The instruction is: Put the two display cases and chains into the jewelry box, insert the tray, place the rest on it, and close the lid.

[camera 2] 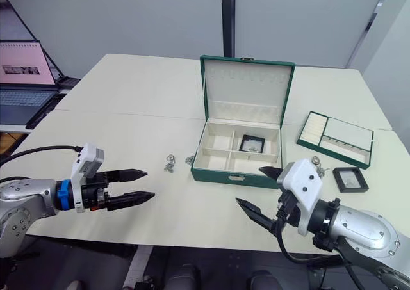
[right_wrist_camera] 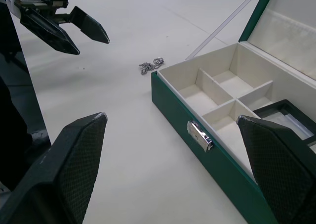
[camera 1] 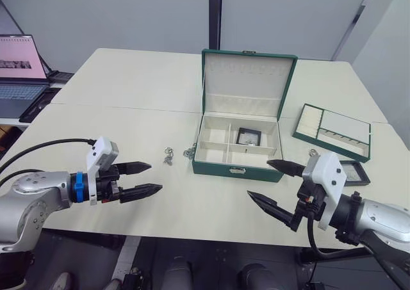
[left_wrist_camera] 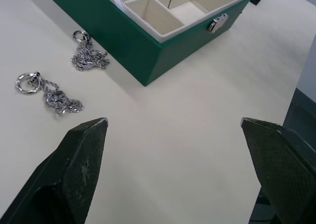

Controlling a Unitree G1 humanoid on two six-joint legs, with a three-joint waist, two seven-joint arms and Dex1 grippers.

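Jewelry box (camera 1: 238, 150) sits open mid-table (camera 1: 128, 111), lid (camera 1: 246, 82) upright at its back; taken as landmark. One display case (camera 1: 248, 136) already lies in the box's rear right compartment. Second display case (camera 2: 350, 178) lies flat on the table off the box's right front corner, with the tray (camera 2: 335, 138) behind it, right of the box. A small chain bit (camera 2: 316, 162) lies between box and that case. Two chains off the box's left front corner: one (camera 1: 189, 152) nearly touching the wall, the other (camera 1: 168, 156) just beyond it. Left claw (camera 1: 139, 179) hovers released, jaws apart, well left of the box and nearer the front table edge; fingers point toward the box, so the chains lie ahead of it and slightly farther back. Right claw (camera 1: 275, 186) also released, wide open, in front of the box's right front corner; the loose case lies just to its right. Judgement: left arm is nearer the chains, right arm nearer the case.
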